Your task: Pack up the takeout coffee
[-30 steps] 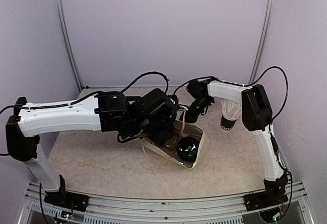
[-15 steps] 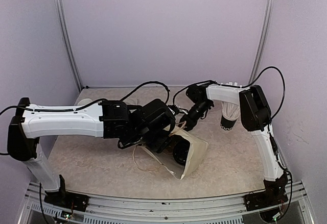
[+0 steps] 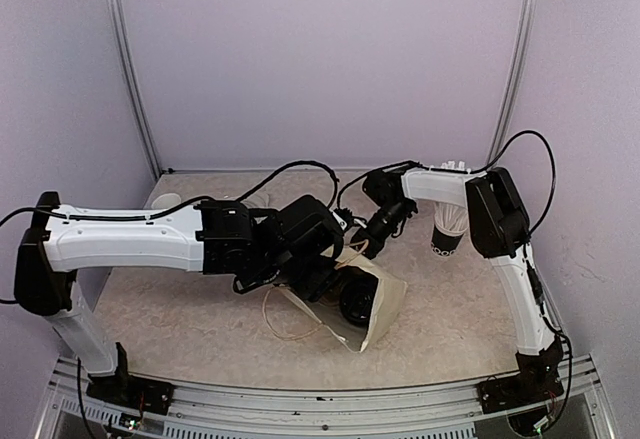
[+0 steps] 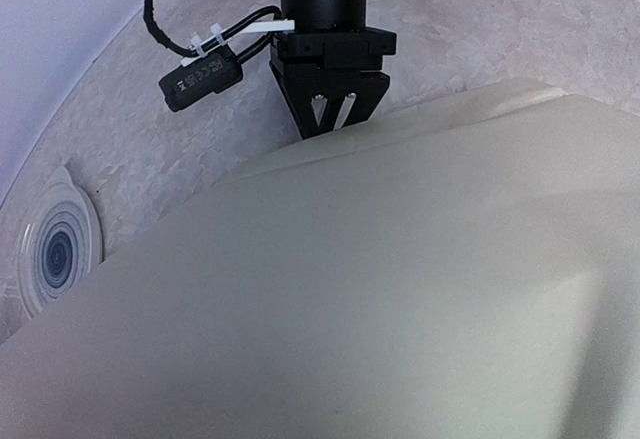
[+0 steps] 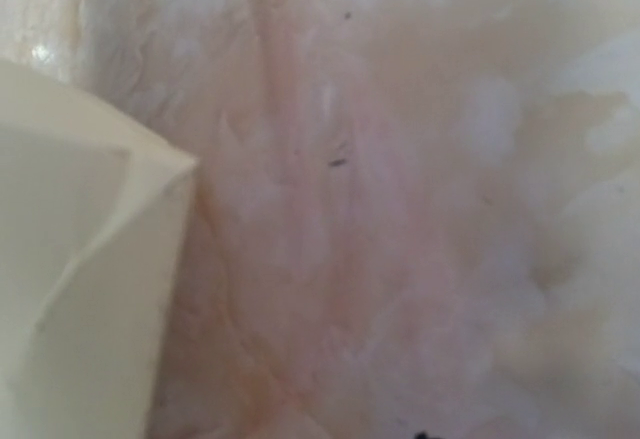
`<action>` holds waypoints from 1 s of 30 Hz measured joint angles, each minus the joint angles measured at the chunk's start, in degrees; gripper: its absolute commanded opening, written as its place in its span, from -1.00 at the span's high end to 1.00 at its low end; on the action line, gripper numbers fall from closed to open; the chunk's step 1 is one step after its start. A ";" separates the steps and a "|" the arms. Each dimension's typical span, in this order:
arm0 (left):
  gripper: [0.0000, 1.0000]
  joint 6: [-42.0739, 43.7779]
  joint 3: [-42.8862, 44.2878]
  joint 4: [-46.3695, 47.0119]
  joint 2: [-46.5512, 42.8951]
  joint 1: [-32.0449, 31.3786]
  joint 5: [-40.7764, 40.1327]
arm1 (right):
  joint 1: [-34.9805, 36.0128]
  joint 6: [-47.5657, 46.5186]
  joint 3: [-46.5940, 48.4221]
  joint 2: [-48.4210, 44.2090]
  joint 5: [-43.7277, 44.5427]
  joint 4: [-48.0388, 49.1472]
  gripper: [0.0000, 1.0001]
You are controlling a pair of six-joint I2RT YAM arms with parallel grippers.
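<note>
cream bag [image 3: 386, 304] now tipped sideways; black cup [image 3: 355, 301] lies inside.
left hand [image 3: 320, 277], right hand [image 4: 327, 124] at its mouth: grip cannot tell.

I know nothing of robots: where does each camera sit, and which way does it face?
Top external: high behind the arms, looking down at the table; both arms show, meeting at the paper bag.
Left wrist: on the left arm, close against the bag, facing the right end effector; its own fingers are hidden.
Right wrist: on the right arm, pointing down at the tabletop; no robot parts show.
Shared: all three see the bag.
</note>
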 measured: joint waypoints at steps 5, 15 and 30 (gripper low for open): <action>0.13 1.09 0.04 -0.09 0.39 0.00 0.04 | 0.31 -0.02 -0.13 0.00 -0.26 0.00 0.23; 0.12 2.14 0.07 -0.11 2.58 0.02 0.37 | 0.33 -0.02 -0.61 0.20 -1.14 -0.09 0.23; 0.12 -0.11 3.65 -4.85 3.69 -0.96 1.57 | 1.64 0.02 -2.67 0.20 -3.74 -0.24 0.25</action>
